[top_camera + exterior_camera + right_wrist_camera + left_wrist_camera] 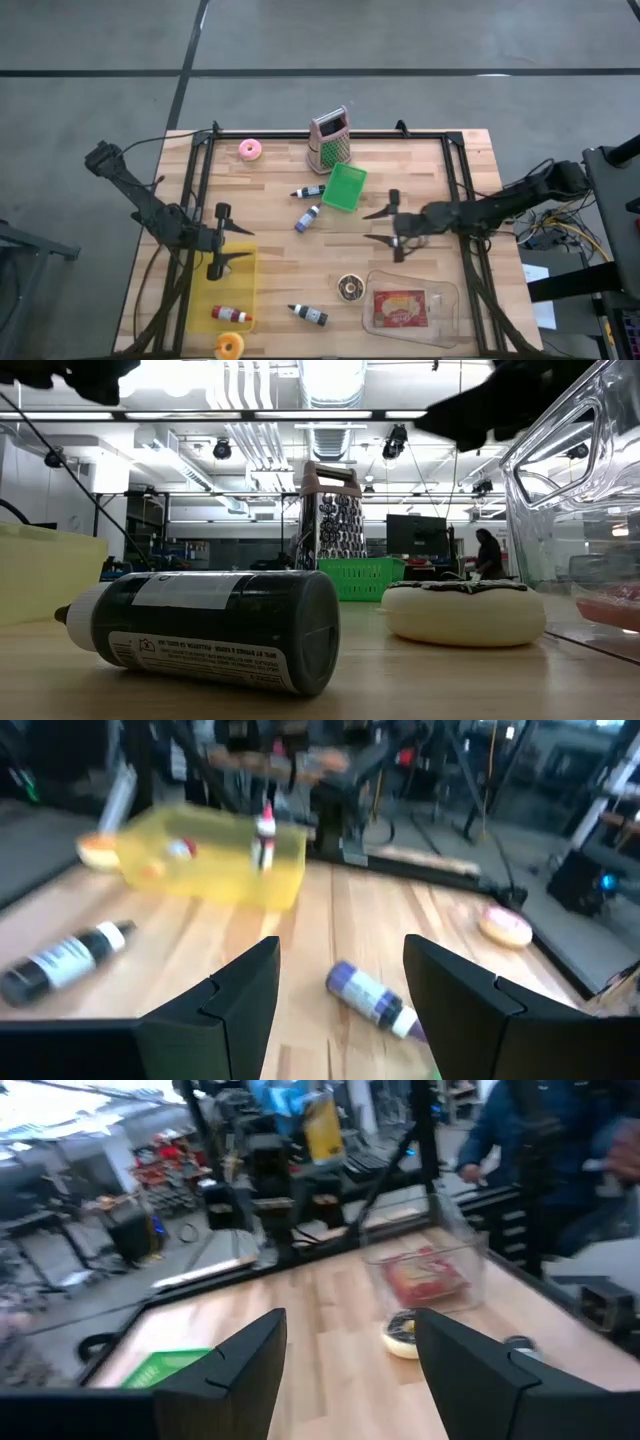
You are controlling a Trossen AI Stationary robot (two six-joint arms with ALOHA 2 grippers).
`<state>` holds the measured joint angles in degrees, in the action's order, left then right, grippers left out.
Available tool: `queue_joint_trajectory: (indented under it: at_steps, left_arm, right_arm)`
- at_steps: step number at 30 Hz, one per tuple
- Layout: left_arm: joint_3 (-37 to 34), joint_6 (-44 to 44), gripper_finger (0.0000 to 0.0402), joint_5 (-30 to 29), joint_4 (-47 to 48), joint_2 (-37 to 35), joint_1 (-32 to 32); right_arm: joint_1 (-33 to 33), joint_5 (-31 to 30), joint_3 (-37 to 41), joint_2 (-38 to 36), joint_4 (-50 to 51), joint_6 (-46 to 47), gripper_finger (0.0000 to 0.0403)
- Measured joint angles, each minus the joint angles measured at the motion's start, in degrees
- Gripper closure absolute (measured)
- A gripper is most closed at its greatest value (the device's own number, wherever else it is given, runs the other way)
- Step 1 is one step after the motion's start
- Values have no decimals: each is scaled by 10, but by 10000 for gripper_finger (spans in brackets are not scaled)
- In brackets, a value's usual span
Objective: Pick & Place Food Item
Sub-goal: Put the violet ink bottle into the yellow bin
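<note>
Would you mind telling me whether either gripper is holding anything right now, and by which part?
Nothing is held. The left gripper and the right gripper both hover above the table with open, empty jaws.

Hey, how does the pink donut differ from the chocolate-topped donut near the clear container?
The pink donut has pink icing; the chocolate-topped donut has a dark top over a pale body. The pink donut lies at the table's far edge, left of the grater; the chocolate-topped donut lies toward the near edge, beside the clear container. Both are ring-shaped, lie flat on the wood, and neither is touched by a gripper.
</note>
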<state>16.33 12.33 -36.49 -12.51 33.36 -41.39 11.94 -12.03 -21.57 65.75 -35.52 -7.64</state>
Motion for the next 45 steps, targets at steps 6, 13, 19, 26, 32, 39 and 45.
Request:
queue_joint_trajectory:
  at_steps: [6,13,19,26,32,39,45]
  left_arm:
    - [-38,48,177,-34,-1,-89,2]
    - [-71,72,177,-64,5,-181,2]
    - [-98,73,177,-116,14,-238,3]
    - [-108,70,177,-140,23,-273,4]
    - [-111,54,177,-155,45,-278,4]
    - [-111,40,177,-177,66,-278,4]
    - [-111,35,177,-189,76,-279,4]
  right_arm:
    - [-51,58,-97,129,57,-11,196]
    - [-120,153,-207,235,165,-34,196]
    - [-138,168,-315,294,293,-93,196]
    - [-155,207,-459,393,445,-127,196]
    - [-167,211,-547,460,523,-158,196]
    - [-174,211,-602,510,566,-183,196]
    - [-179,211,-610,521,567,-189,196]
